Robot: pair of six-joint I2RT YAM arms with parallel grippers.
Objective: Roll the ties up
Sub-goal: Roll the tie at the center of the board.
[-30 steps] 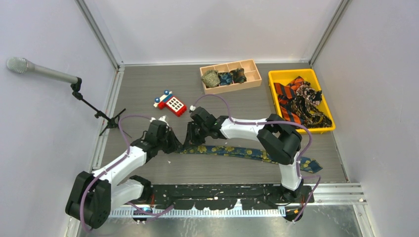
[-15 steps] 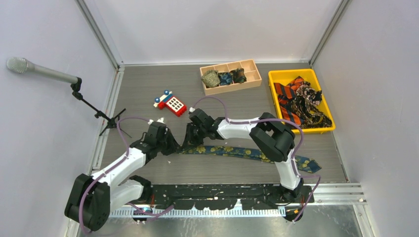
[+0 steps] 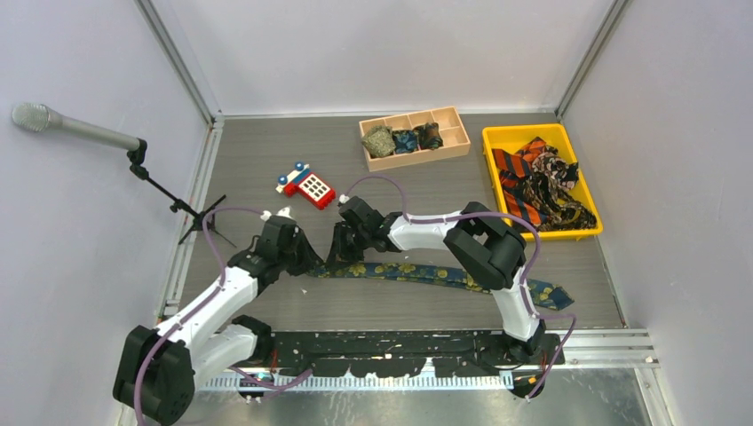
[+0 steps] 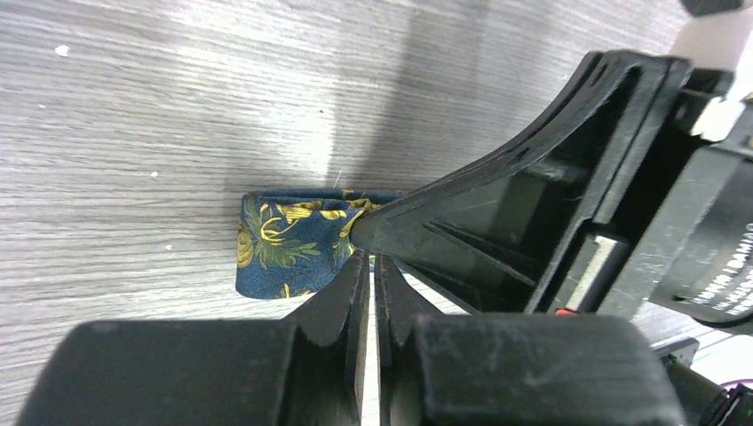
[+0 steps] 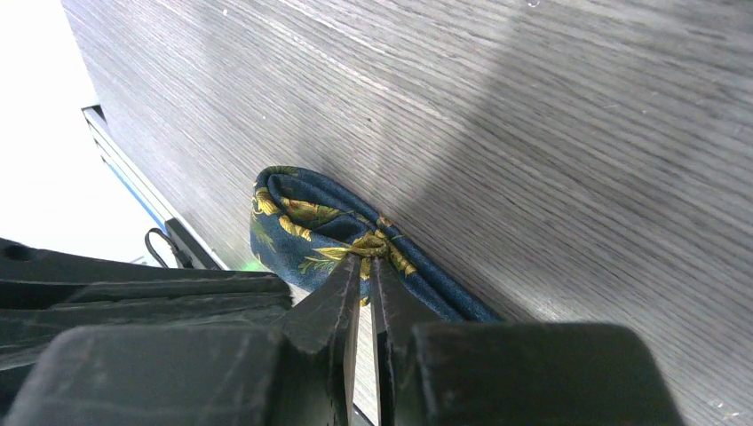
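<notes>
navy tie (image 3: 417, 272) flat on counter (image 3: 266, 151), end folded | right fingers (image 5: 328, 302) pinching that fold | left fingers (image 4: 337, 293) pressed together, tips touching fold, grip unclear

Lying out of sight beneath the left gripper (image 3: 312, 264) and right gripper (image 3: 341, 258) from above: the folded end of the tie (image 3: 417, 272). Vanishing behind the right arm (image 3: 484, 253) farther along.

Left arm (image 3: 220, 297): stretched forward and rightward, wrist low.
Left gripper (image 4: 368, 266): fingers nearly touching, slim gap.
Right arm (image 3: 428, 229): elbow folded, forearm reaching left.
Right gripper (image 5: 364, 266): fingers pinching navy tie (image 5: 302, 222).
</notes>
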